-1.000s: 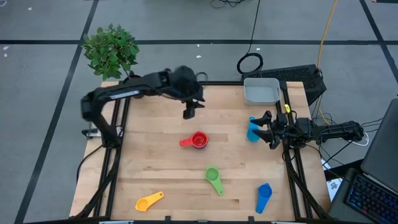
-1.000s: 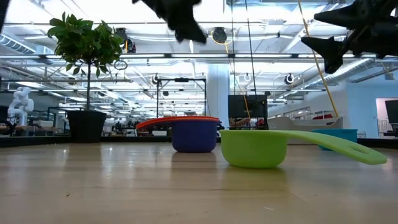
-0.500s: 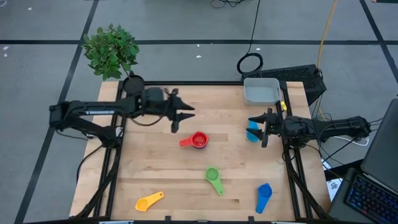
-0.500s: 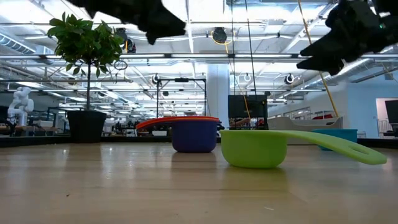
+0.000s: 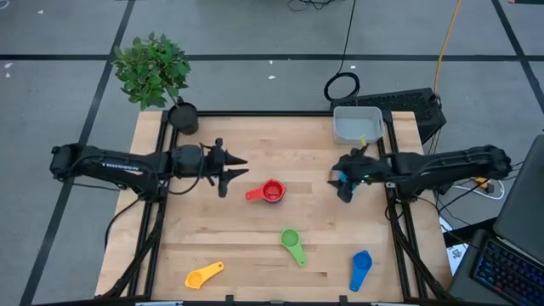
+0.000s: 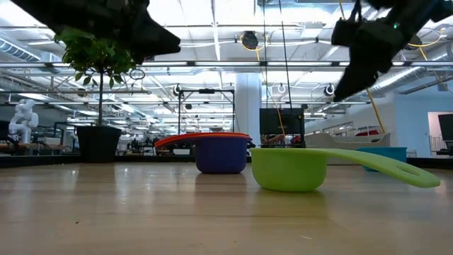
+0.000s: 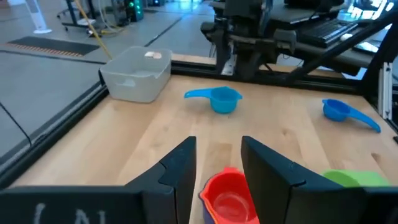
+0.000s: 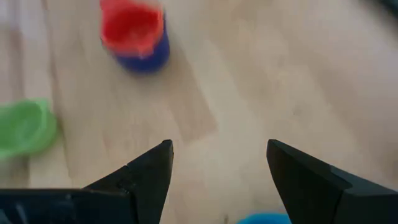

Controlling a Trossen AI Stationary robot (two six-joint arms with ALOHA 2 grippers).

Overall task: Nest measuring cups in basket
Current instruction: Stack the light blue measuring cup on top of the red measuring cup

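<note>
While the tabletop carries most of the measuring cups loose, the basket sits at its far right corner. Both arms reach well above the table toward the middle.

The right end effector hangs over the light blue cup, which lies just in front of the basket with its handle pointing toward the far edge. The right arm is plainly nearer both. Its fingers are spread wide, and the wrist view shows a sliver of that blue just below them, so I judge this cup the coming pick.

The left end effector points at the red cup, which is stacked in a dark blue one; its fingers are apart, the cup just ahead of the tips.

The green cup, medium blue cup and yellow cup lie well apart nearer the front.
</note>
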